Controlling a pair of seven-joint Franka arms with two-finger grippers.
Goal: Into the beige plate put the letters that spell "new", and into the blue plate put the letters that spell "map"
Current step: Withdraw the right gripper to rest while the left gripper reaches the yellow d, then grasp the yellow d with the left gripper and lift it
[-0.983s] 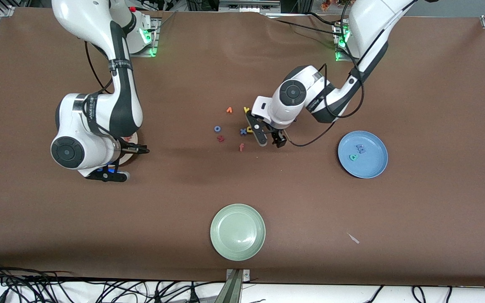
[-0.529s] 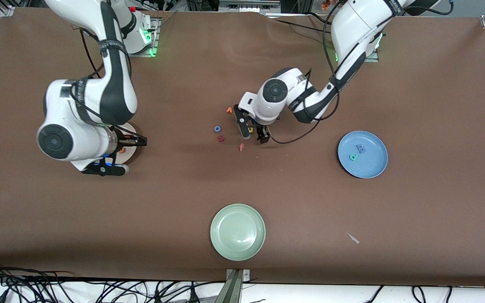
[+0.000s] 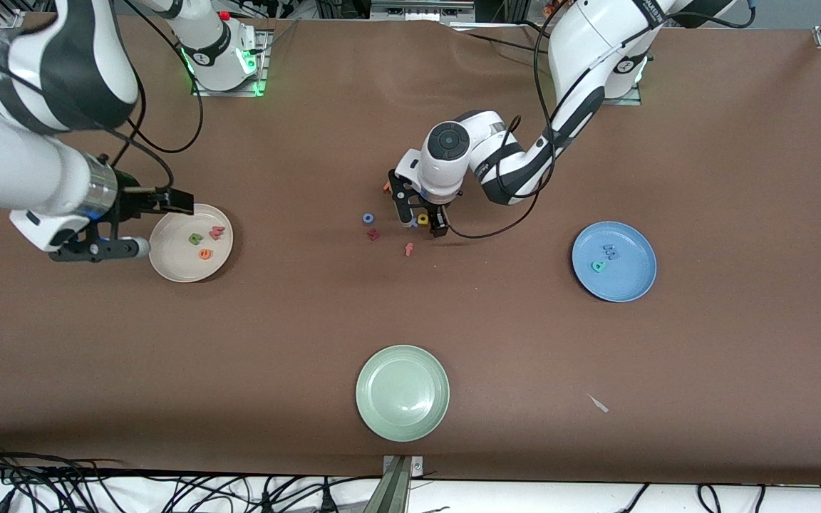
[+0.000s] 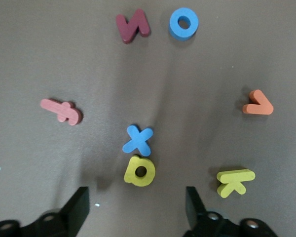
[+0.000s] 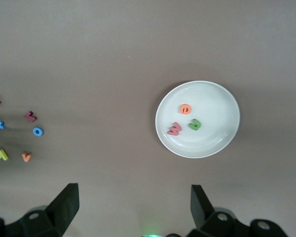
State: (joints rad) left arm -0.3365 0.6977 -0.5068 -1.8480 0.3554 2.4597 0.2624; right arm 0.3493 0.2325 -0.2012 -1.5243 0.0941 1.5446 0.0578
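Three letters, your green n (image 3: 195, 239), orange e (image 3: 204, 254) and pinkish-red w (image 3: 217, 231), lie in the beige plate (image 3: 175, 269). Your left wrist view shows the left gripper (image 4: 138, 210) spread astride the yellow p (image 4: 139, 171); the right gripper (image 5: 133, 207) hangs spread beside that plate.

Readable characters are being shown only as the foam letters themselves; no printed label or brand can be made out.

On the brown table, in the left wrist view, a blue o (image 4: 183, 22), a dark red letter (image 4: 132, 25) of unclear reading, a pink f (image 4: 62, 110), an orange v (image 4: 258, 104), a blue x (image 4: 137, 140), a yellow p (image 4: 139, 171) and a yellow k (image 4: 235, 180) are being displayed.

In the beige plate (image 5: 223, 140), an orange e (image 5: 185, 109), a green n (image 5: 195, 125) and a pinkish-red w (image 5: 174, 129) are being shown.

In the blue plate (image 3: 631, 283), a blue m (image 3: 610, 251) and a teal a (image 3: 599, 266) are being shown.
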